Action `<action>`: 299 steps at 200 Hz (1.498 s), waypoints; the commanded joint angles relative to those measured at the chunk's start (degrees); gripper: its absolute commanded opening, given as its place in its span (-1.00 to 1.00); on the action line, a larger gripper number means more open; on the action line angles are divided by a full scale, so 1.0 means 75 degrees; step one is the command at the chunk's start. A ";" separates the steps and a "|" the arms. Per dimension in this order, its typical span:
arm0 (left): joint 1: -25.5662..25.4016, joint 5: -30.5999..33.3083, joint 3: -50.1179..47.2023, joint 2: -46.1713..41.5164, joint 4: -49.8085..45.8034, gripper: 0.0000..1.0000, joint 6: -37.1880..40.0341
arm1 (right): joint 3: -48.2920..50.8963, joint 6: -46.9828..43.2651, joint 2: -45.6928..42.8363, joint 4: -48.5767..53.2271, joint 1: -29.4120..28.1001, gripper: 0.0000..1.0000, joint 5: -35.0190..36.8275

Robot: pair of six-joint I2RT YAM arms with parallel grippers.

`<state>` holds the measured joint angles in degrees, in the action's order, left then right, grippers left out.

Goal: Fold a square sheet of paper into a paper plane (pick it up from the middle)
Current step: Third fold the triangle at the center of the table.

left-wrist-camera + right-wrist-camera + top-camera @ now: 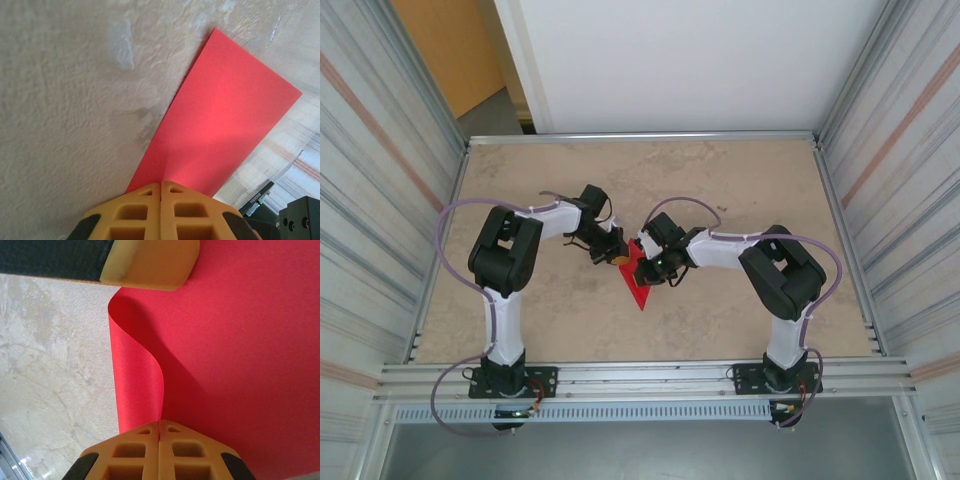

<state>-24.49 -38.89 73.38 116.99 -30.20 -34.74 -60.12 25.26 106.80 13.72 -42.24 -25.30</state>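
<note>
Top external: the red paper point(639, 281) sits mid-table between the 2 grippers, folded narrow. Its long axis runs from them toward the near edge, tip pointing that way. The left gripper point(616, 256) and right gripper point(643, 252) meet at its wide end. The table point(750, 190) is mottled beige, with striped, cloth-like walls point(380, 160) on both sides.

Left wrist: the left gripper point(161, 186), fingers pressed together, pinches the paper point(220, 125), which stretches away up-right.

Right wrist: the right gripper point(160, 424) is clamped on a curled edge of the paper point(240, 365).
</note>
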 commanded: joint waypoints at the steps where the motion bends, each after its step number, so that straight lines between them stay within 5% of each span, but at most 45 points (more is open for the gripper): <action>1: -0.0051 0.0159 0.0018 0.0175 -0.0215 -0.85 0.0039 | -0.0154 -0.0051 0.0155 0.0231 0.0055 -0.91 0.0145; 142: -0.0051 0.0060 0.0297 -0.0579 -0.0147 -0.80 -0.0154 | -0.0162 -0.0100 0.0326 0.0395 0.0036 -0.91 0.0221; 299: -0.0575 -0.0217 -0.1895 -0.1610 0.1142 -0.83 -0.1204 | -0.0246 -0.0156 0.0487 0.0567 0.0026 -0.91 0.0244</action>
<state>-28.08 -39.35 59.57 105.54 -23.90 -42.54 -61.41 25.12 108.20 14.87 -42.24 -24.80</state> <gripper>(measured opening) 0.085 0.060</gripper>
